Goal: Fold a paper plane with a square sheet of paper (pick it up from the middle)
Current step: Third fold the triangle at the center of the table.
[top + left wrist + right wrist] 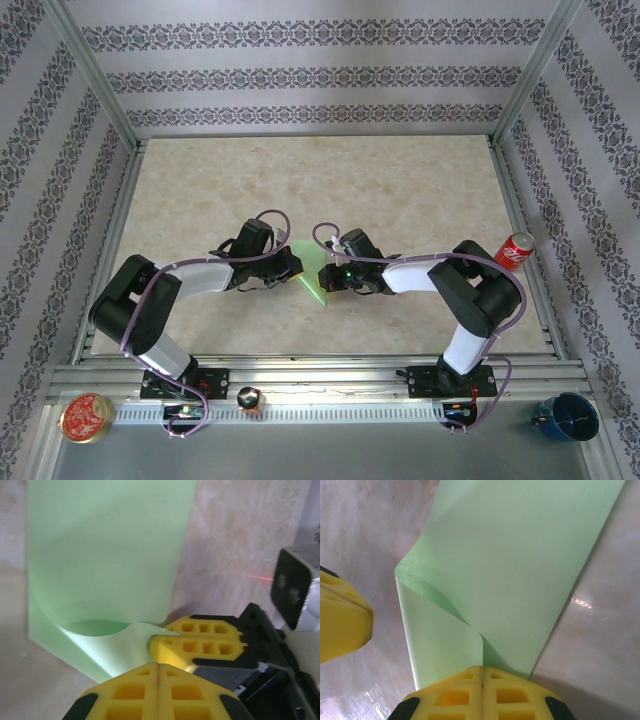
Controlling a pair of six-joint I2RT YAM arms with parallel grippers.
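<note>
A pale marbled tabletop [400,190], fenced by an aluminium frame [522,88] and walls [320,45] papered in dark floral bands, carries the work, which is gathered just below the middle of the overhead view. There the square sheet of paper [310,272] shows as a pale-green wedge between the two yellow-fingered tools. In the right wrist view the right gripper [482,672] sits at the bottom centre. Its pads are closed on one edge of the sheet, which rises from the table in a soft curl and runs straight into the seam between them. The rest of the sheet lies flat, stretching to the upper right of that frame. The left gripper [158,669], at the bottom of its own view, also has its pads pressed together. We see no paper in its seam, and in the right wrist view a strip of bare table separates it from the sheet's left edge, so we judge it to be holding nothing. We find a lifted bend and the near end folded over on a slant to a point. We therefore judge the folding under way: a flap is already turned over and held by the right gripper, and more folding is left to do. A red can [515,250] stands at the right rim of the overhead view, well apart from the paper.
</note>
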